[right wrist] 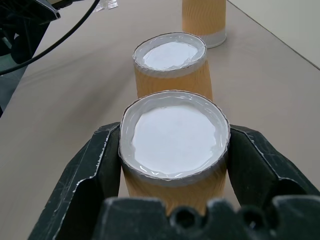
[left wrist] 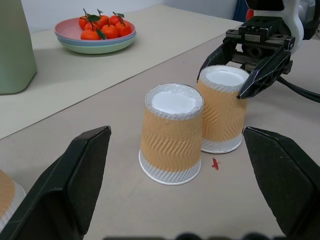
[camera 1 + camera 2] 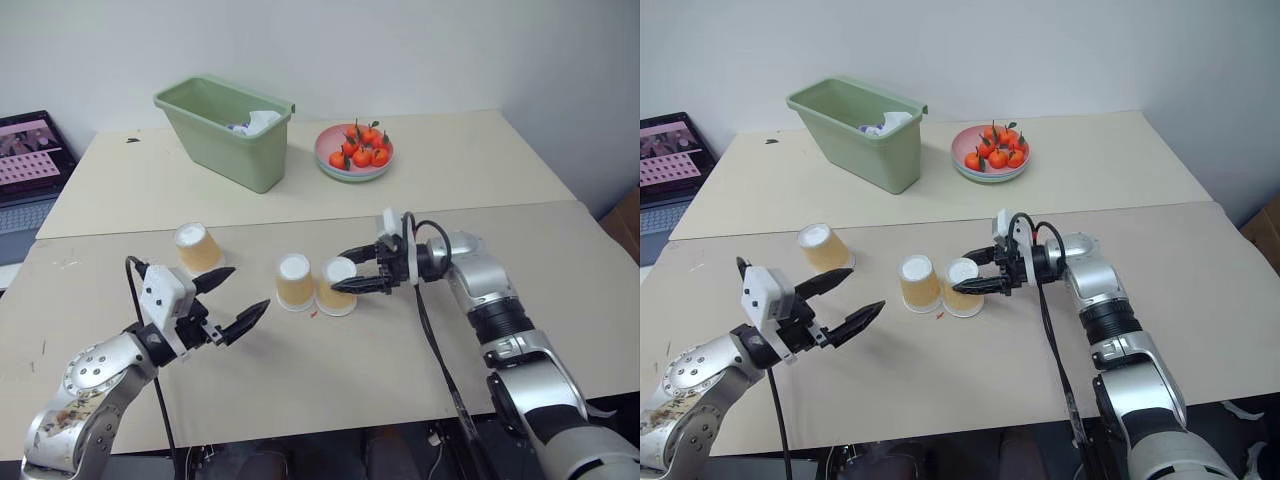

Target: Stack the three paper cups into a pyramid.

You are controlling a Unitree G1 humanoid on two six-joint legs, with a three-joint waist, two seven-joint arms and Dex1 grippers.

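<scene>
Right gripper (image 1: 172, 150) hugging the rightmost cup (image 3: 337, 286), just placed or about to lift?
Keep it snug against the middle cup (image 3: 295, 281); left gripper (image 3: 232, 302) hangs wide.

right gripper (image 3: 352, 272) straddles the right cup (image 3: 337, 286), one finger each side of its upturned base. Middle cup (image 3: 295, 281) sits just past that cup, beyond the fingertips, touching it. Left cup (image 3: 198, 247) stands well apart, off the left gripper (image 3: 232, 301) and behind it. Bin (image 3: 228, 130) and plate of oranges (image 3: 354, 152) on the rear table (image 3: 450, 160), far beyond both grippers.
</scene>
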